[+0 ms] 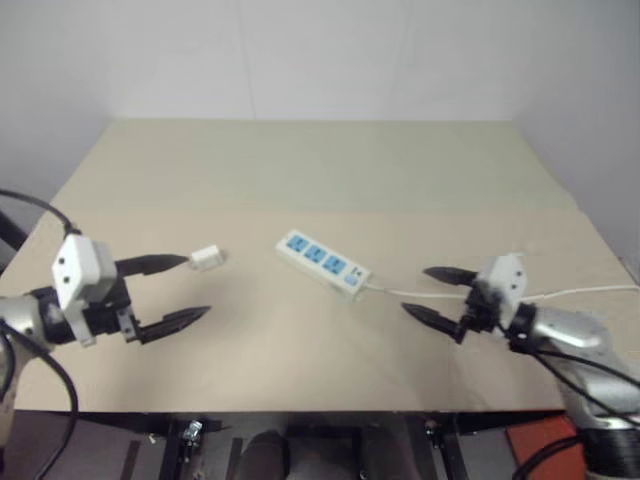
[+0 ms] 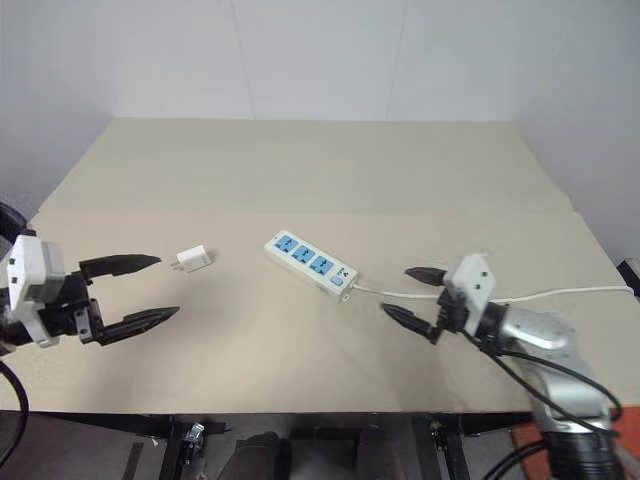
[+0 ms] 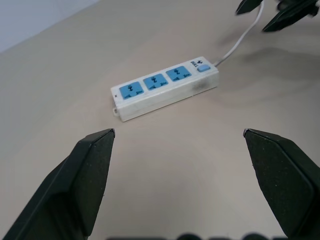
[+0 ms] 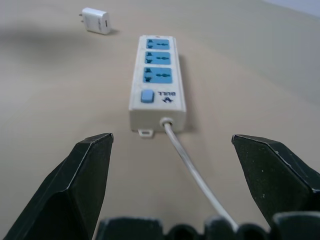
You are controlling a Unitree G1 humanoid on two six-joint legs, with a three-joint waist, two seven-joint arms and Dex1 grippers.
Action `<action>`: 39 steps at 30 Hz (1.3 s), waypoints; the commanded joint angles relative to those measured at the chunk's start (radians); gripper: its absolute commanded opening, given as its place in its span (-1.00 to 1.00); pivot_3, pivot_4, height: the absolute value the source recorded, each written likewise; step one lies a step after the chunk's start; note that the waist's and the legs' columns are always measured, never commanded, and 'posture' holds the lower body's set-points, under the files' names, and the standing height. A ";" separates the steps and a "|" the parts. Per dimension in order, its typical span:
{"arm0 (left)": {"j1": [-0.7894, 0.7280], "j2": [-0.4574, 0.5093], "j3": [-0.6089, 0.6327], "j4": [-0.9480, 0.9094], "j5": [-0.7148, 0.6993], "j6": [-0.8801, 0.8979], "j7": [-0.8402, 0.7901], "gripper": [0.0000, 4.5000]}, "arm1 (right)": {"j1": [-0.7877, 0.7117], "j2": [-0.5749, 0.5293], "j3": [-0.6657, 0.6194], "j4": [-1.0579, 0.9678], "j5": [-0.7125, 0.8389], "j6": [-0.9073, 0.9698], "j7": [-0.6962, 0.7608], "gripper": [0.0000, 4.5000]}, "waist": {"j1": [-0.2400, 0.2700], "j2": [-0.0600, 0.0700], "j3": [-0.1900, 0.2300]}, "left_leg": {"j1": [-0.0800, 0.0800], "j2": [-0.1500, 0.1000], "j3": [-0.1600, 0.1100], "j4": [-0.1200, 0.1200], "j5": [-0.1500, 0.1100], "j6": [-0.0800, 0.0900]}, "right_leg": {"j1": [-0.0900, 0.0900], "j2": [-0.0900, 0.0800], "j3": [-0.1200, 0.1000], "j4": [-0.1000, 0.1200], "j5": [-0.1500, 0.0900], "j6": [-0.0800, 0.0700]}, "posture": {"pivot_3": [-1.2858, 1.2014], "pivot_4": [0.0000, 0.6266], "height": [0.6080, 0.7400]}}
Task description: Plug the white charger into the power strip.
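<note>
While both end effectors gape empty, white charger seemingly lies clear beside power strip.

Black claw fingers, white housings

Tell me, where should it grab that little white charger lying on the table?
Probably across the white charger's two flat side faces, coming down from above with the left gripper, which is open and nearest. The prongs stick out at one end, so that end should stay free for the power strip.
</note>
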 commanded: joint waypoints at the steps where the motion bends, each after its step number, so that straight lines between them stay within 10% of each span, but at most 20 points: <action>1: -0.028 0.013 -0.013 0.006 -0.018 -0.015 -0.009 1.00 | -0.057 0.059 0.047 0.053 -0.044 -0.060 -0.041 0.99 | 0.000 0.000 0.000 | 0.000 0.000 0.000 0.000 0.000 0.000 | 0.000 0.000 0.000 0.000 0.000 0.000 | 0.03 -0.52 1.00; 31: -0.026 0.017 -0.013 -0.006 -0.024 -0.003 -0.010 1.00 | -0.386 0.368 0.213 0.744 -0.201 -0.334 0.000 0.99 | -0.027 0.001 0.000 | 0.001 0.001 -0.003 -0.002 0.000 0.000 | -0.001 0.001 0.002 0.001 0.001 -0.001 | 0.03 -0.52 1.00; 39: -0.022 0.022 -0.006 -0.006 -0.026 -0.004 -0.010 1.00 | -0.396 0.361 0.226 0.778 -0.219 -0.359 0.047 0.53 | -0.027 0.001 0.000 | 0.001 0.001 -0.004 -0.002 0.000 -0.001 | -0.002 0.001 0.002 0.001 0.001 -0.001 | 0.03 -0.52 1.00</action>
